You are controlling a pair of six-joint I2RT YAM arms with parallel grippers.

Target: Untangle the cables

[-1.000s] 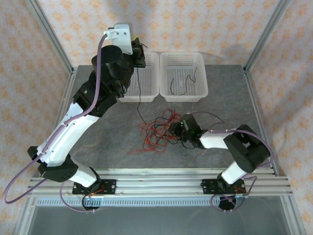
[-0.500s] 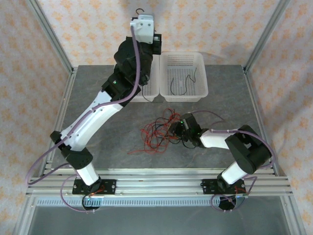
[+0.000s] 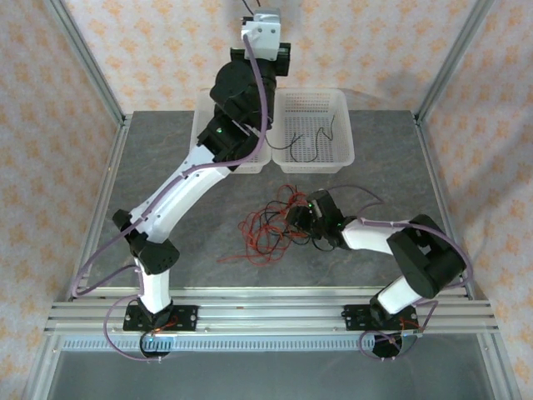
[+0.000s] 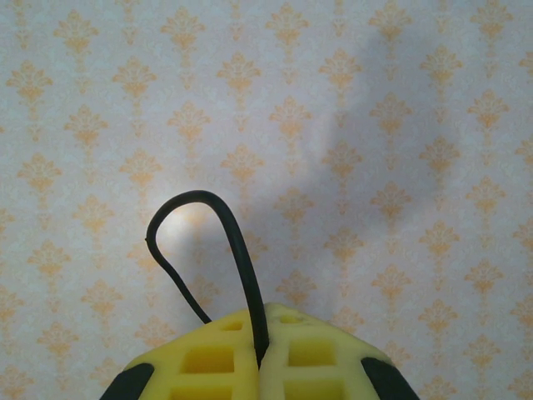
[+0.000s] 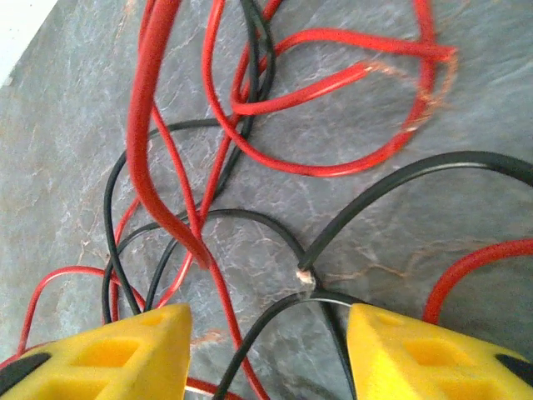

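Cables (image 3: 268, 232), red and black, lie in a loose tangle on the grey table (image 3: 391, 175), near its middle and in front of two white baskets at the far side. The right gripper (image 3: 302, 219) is down at the right edge of the tangle. In its wrist view the yellow fingers (image 5: 108, 354) stand well apart with nothing clamped; a black strand and a red one run across the table between them, and more red loops lie just beyond.

The left arm reaches up high above the left basket (image 3: 248, 167), toward the back wall. The left gripper (image 4: 260, 354) has its jaws pressed together on a black cable (image 4: 208, 204), which rises from the seam between the fingers, curls over in a loop and drops back down on the left. Another black strand (image 3: 310, 152) lies curved in the right basket (image 3: 347, 133), apart from the tangle.
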